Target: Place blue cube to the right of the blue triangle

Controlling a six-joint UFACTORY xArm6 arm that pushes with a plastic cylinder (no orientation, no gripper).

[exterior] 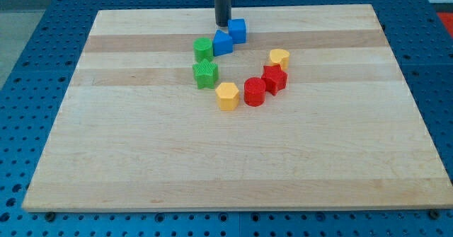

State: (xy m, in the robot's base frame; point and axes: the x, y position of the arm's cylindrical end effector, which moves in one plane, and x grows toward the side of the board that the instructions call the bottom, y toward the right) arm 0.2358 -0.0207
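The blue cube (237,30) sits near the view's top centre of the wooden board (141,159). The blue triangle (222,43) lies just below and to the left of it, touching it. My tip (222,25) stands just left of the blue cube and right above the blue triangle, close to both.
A green cylinder (203,49) touches the blue triangle's left side, with a green star (205,74) below it. A yellow hexagon (227,95), a red cylinder (255,91), a red star-like block (274,78) and a yellow heart (279,57) curve round to the right.
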